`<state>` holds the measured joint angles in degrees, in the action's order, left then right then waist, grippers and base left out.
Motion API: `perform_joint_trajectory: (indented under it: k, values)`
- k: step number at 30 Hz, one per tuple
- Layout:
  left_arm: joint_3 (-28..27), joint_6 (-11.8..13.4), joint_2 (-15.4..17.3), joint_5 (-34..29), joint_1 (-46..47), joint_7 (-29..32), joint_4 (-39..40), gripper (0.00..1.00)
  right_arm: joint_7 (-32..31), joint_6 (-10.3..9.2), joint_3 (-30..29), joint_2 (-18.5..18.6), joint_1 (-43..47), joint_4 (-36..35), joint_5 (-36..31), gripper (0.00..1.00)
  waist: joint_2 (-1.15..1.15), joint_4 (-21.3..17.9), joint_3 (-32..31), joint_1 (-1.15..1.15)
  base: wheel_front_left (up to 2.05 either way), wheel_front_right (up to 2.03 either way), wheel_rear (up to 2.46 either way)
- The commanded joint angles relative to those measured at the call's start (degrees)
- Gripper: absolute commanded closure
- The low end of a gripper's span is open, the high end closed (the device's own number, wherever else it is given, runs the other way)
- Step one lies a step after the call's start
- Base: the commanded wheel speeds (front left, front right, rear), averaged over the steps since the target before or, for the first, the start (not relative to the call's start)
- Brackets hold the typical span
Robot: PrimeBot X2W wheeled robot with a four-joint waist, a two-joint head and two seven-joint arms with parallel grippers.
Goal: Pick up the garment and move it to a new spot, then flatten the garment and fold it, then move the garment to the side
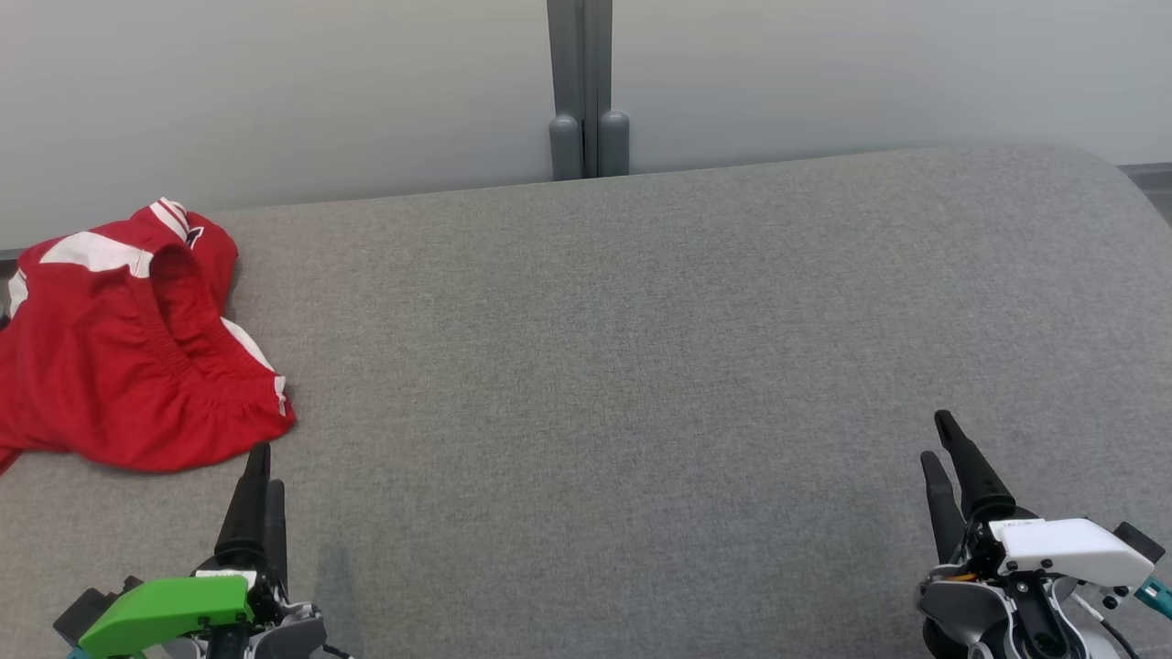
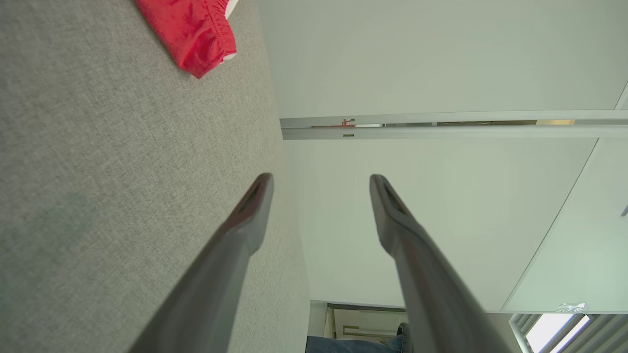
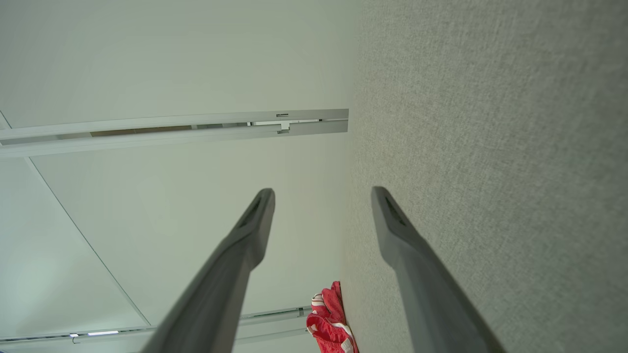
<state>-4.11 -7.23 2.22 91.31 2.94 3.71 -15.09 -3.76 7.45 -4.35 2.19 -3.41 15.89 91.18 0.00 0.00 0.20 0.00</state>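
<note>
Lying crumpled on the left side of the bench (image 1: 641, 366), garment (image 1: 119, 366) is not gripped. Left end effector (image 1: 267, 467) is spread wide just beside its hem; right end effector (image 1: 937, 437) is spread wide, well apart.

My left gripper (image 1: 265, 469) is two long, tapering black fingers (image 1: 247, 513) set in a bright green shell (image 1: 165, 609) over grey and black hardware. My right gripper (image 1: 936, 437) has the same dark fingers but a white shell (image 1: 1067, 545) with small dark screws, a teal connector (image 1: 1155, 599) and a thin black cable (image 1: 1112, 631) beside its grey housing. Each fingertip (image 2: 255, 196) bears a narrow slot.
</note>
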Motion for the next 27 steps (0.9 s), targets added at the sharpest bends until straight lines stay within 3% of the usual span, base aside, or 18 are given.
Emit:
perform_joint_trajectory:
  k: [1, 9, 27]
  values:
    - [0.3, 0.0, 0.3, -1.3, 0.3, -0.7, 1.4, 0.0, 0.8, 0.02, 0.4, 0.3, -0.3, -1.3, -1.0, 0.0, 0.0, 0.0, 0.0, 0.0, 0.0, 0.0, 0.0]
    - [1.3, 1.3, 0.3, -6.3, -0.2, -2.8, 3.6, 0.0, 2.8, 0.02, 0.9, 0.3, -0.2, -2.5, -6.8, 0.0, 0.0, 0.0, 0.1, 0.0, 0.0, 0.0, 0.0]
    - [5.3, 6.0, 0.5, -24.2, -2.0, -6.7, 9.3, 0.0, 6.8, 0.02, 2.8, 0.5, 1.3, -6.3, -24.9, 0.0, 0.0, 0.0, 0.0, 0.0, 0.0, 0.0, 0.0]
